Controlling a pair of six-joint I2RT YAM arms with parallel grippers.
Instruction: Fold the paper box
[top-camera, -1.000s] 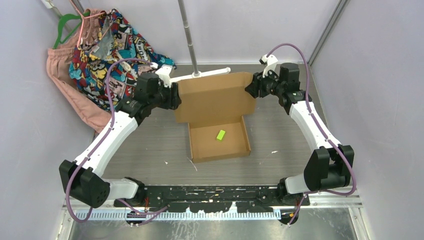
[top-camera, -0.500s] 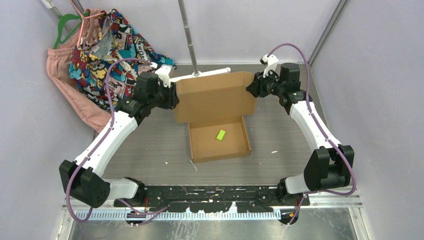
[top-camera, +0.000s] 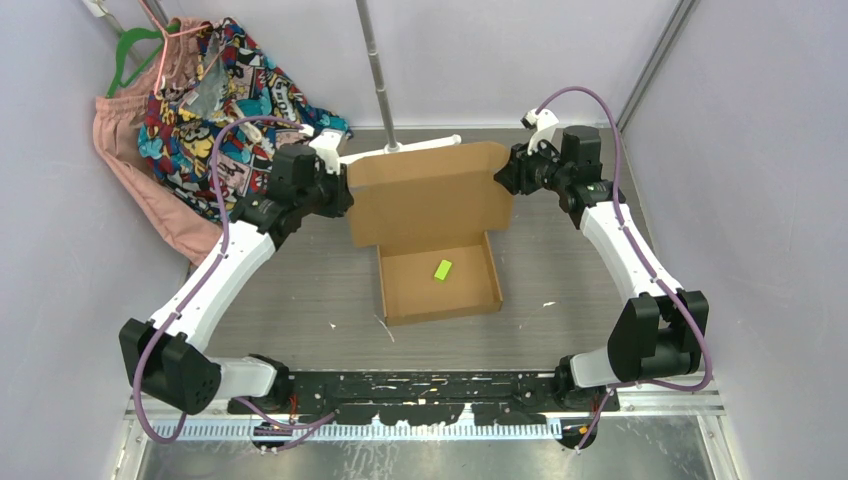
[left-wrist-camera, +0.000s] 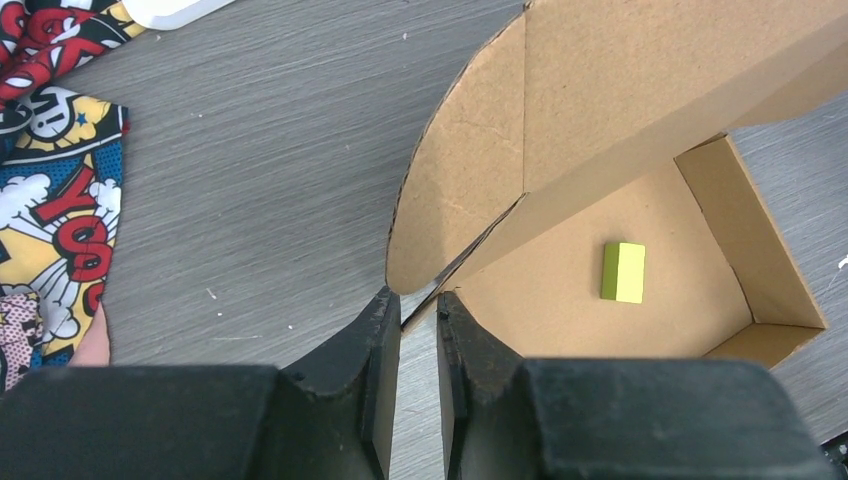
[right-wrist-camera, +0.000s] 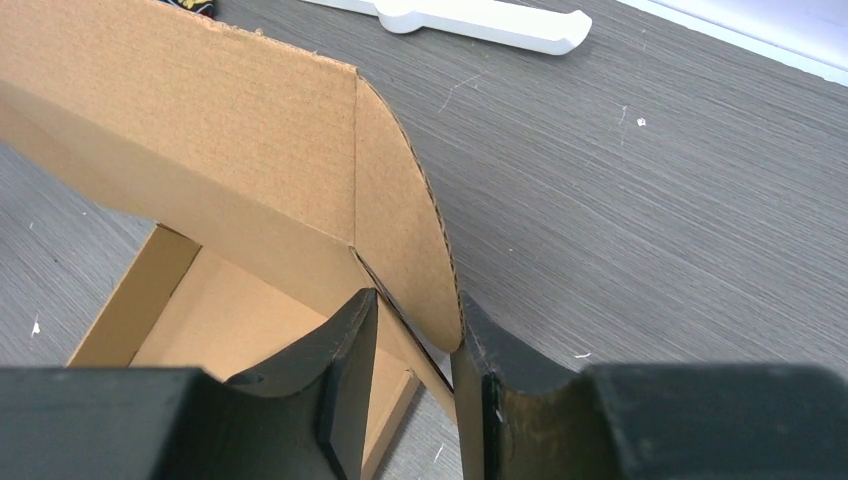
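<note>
Grey wood-grain tabletop (top-camera: 300, 270) enclosed by pale lilac walls (top-camera: 480, 50), with both arms reaching from the near edge to the far half. The paper box (top-camera: 430, 200), plain brown corrugated cardboard, sits at the centre of the table. Its shallow tray lies flat with side walls upright, and its wide lid is raised at the far side, leaning away from the tray. A small yellow-green rectangular block (top-camera: 441, 268) rests on the tray floor, apart from all four walls.

The left gripper (top-camera: 345, 192) meets the rounded side flap at the lid's left end. In the left wrist view its fingers (left-wrist-camera: 385, 330) stand close together with the flap's lower corner at the narrow gap; whether they press on it cannot be told. The right gripper (top-camera: 503, 172) meets the matching flap at the lid's right end. In the right wrist view its fingers (right-wrist-camera: 345, 340) stand apart, straddling the flap's curved edge.

A slim metal pole (top-camera: 375, 70) rises just behind the lid, and its flat white foot (top-camera: 420, 147) lies along the lid's far edge. At far left, a bright comic-print cloth (top-camera: 200, 100) is heaped close behind the left wrist, with a pink garment (top-camera: 150, 190) and a green hanger (top-camera: 130, 50) beside it.
</note>
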